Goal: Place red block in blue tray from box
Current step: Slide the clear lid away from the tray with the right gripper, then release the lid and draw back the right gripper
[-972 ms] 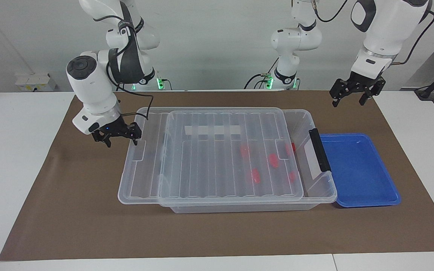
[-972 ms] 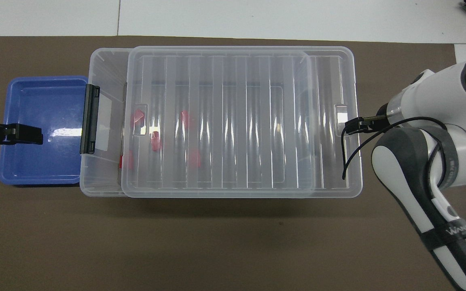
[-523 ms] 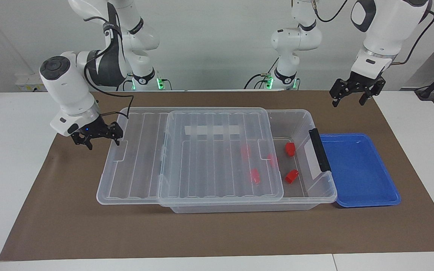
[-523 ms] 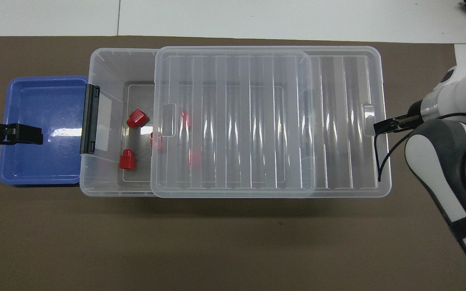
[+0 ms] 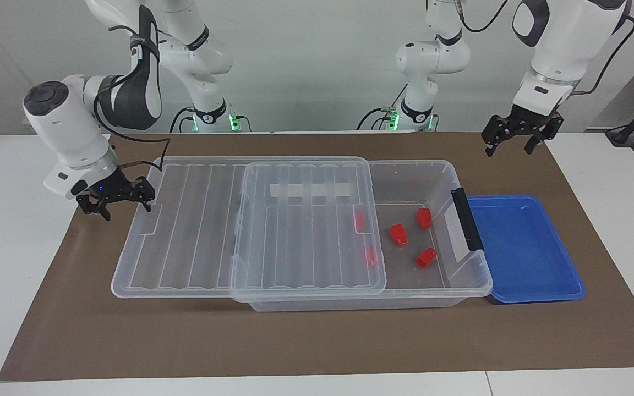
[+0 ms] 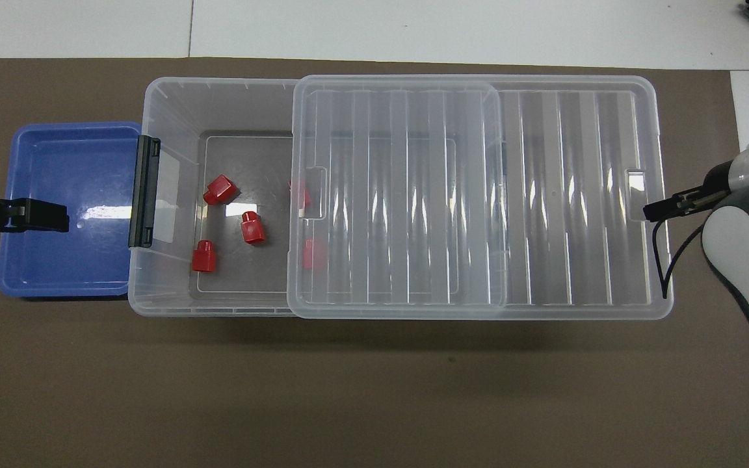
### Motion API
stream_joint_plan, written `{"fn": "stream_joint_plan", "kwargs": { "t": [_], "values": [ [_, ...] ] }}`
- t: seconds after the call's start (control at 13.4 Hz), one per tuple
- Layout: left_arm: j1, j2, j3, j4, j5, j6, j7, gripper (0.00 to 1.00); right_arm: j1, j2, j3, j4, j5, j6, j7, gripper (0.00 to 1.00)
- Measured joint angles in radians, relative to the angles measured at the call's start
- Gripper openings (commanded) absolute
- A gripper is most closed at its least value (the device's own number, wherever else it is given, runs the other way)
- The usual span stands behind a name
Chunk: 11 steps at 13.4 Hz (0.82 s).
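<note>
The box (image 5: 432,165) (image 6: 153,97) is a clear bin with its ribbed lid (image 5: 185,236) (image 6: 576,195) slid about halfway off toward the right arm's end. My right gripper (image 5: 127,208) (image 6: 649,210) is open at the lid's end rim. Three red blocks (image 5: 398,234) (image 6: 254,228) lie uncovered on the box floor, and two more show dimly under the lid (image 6: 313,253). The blue tray (image 5: 520,247) (image 6: 69,260) sits against the box's latched end. My left gripper (image 5: 509,144) (image 6: 36,216) is open and raised over the tray.
A dark grey latch (image 5: 466,219) (image 6: 144,192) stands on the box end next to the tray. A brown mat (image 5: 317,341) covers the table under everything. The white table (image 5: 9,231) shows around it.
My right gripper has pulled the lid steadily toward the right arm's end, uncovering three red blocks that lay under it. The left arm has not moved.
</note>
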Motion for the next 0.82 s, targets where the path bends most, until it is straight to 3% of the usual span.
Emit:
{"fn": "stream_joint_plan", "kwargs": {
  "t": [0.6,0.82],
  "values": [
    [0.000,0.000,0.000,0.000,0.000,0.000,0.000,1.00,0.004,-0.005,0.005,0.002,0.001,0.006,0.001,1.00],
    [0.000,0.000,0.000,0.000,0.000,0.000,0.000,1.00,0.042,-0.038,0.009,0.022,0.001,-0.031,0.136,1.00]
  ]
}}
